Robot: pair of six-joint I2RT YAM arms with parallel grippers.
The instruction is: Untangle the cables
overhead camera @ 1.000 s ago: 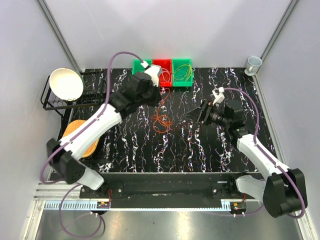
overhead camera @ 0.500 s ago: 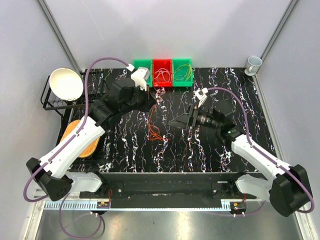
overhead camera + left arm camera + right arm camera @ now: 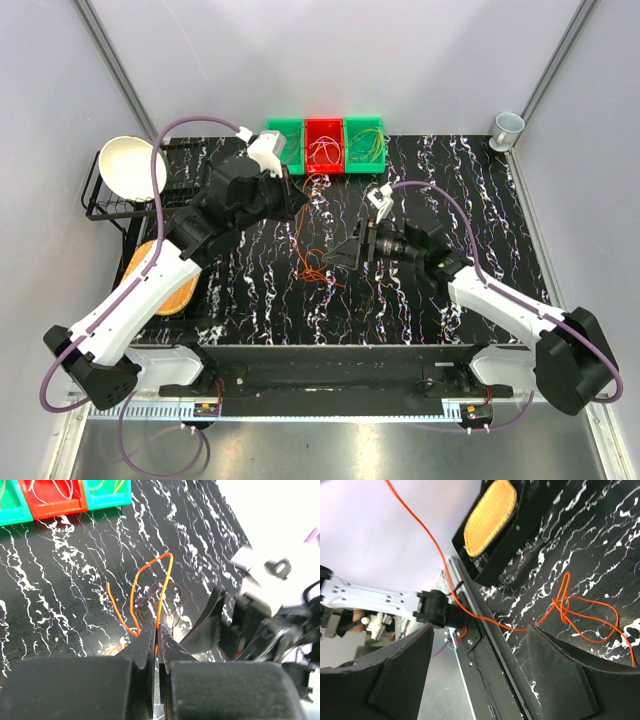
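Orange cable (image 3: 167, 565) clamped in my left claw (image 3: 156, 630), strung up from the tangle (image 3: 562, 607) on the worktop (image 3: 450, 190). Right claw (image 3: 480, 650) gaping just beside it. Best pin the tangle low, then draw apart slowly, no jerks.

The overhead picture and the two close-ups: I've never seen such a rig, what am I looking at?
These are two robot arms bolted to a black marbled table. The overhead picture comes from a fixed camera above them; each close-up comes from a camera on one arm's wrist. On the table lies a tangle of thin orange cables, with coloured bins of more wire at the far edge. The left end effector is shut, pinching one orange strand. The right end effector is open, holding nothing, near the tangle.
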